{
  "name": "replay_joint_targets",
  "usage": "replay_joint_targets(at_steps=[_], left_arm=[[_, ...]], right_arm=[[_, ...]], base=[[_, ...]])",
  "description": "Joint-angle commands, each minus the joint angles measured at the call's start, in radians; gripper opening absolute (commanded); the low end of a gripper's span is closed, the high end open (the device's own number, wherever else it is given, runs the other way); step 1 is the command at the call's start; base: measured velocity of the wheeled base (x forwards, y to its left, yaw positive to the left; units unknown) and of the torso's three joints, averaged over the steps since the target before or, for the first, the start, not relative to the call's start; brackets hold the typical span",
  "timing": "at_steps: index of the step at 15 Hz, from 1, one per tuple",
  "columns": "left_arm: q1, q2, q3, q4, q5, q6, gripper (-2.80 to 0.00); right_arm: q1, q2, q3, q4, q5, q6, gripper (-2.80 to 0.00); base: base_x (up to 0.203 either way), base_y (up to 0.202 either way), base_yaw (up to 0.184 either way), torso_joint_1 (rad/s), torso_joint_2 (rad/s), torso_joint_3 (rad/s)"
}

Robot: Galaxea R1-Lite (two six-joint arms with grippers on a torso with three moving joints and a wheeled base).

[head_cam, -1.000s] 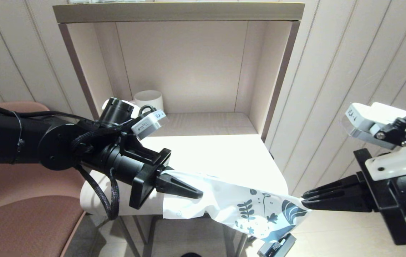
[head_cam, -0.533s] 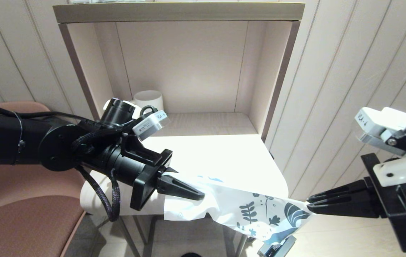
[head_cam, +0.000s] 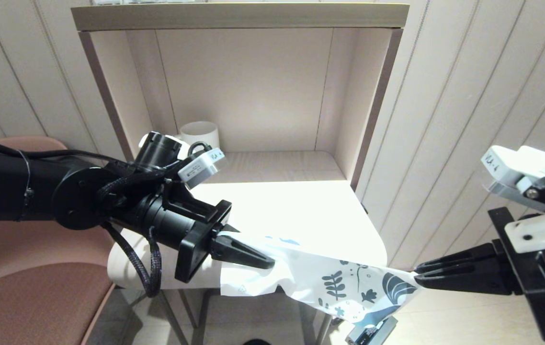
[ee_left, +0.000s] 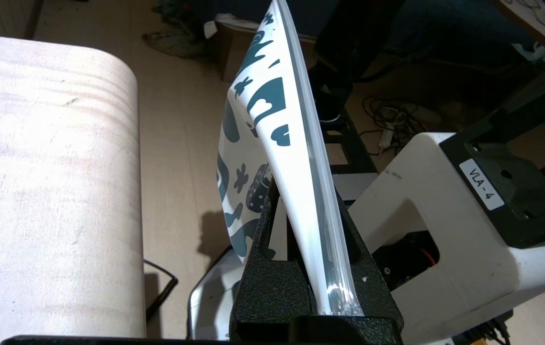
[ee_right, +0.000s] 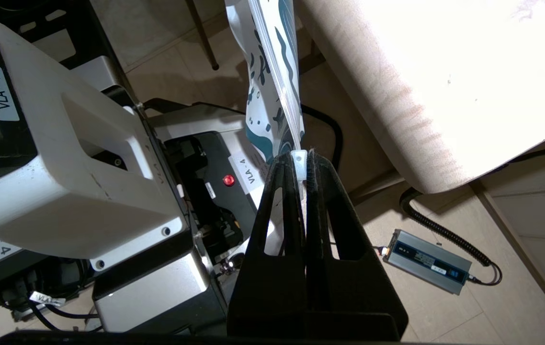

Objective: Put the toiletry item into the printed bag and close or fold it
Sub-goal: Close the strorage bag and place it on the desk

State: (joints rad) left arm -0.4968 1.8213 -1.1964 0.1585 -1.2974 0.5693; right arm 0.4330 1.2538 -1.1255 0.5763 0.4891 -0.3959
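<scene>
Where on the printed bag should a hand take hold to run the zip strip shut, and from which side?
Grip the zip-strip edge itself, probably. The printed bag hangs stretched in the air off the table's front edge, pinched at its plain end by the left hand and at its printed end by the right hand. The strip runs straight between them, so each hand's end-on hold along that edge suits it best.

The left hand (head_cam: pixel 267 261) hides part of the mug (head_cam: pixel 200 134).
</scene>
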Motion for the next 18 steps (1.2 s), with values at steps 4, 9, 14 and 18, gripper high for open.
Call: replay_joint_targets(at_steps=[4,9,14,18], left_arm=[[0.000,0.000,0.000,0.001,-0.008,0.003,-2.80],[-0.002,0.001,0.003,0.001,-0.008,0.003,-2.80],[-0.002,0.010,0.001,0.001,-0.008,0.003,-2.80],[0.034,0.071,-0.068,0.001,-0.003,-0.005,-2.80]], right_arm=[[0.004,0.021,0.023,-0.078,0.009,-0.001,-2.80],[0.010,0.031,0.030,-0.078,0.022,-0.003,0.00],[0.008,0.031,0.029,-0.081,0.078,-0.003,0.00],[-0.047,-0.005,0.023,-0.081,0.081,-0.003,0.00]], base=[[0.000,0.000,0.000,0.000,0.00,0.000],[0.000,0.000,0.000,0.000,0.00,0.000],[0.000,0.000,0.000,0.000,0.00,0.000],[0.000,0.000,0.000,0.000,0.00,0.000]])
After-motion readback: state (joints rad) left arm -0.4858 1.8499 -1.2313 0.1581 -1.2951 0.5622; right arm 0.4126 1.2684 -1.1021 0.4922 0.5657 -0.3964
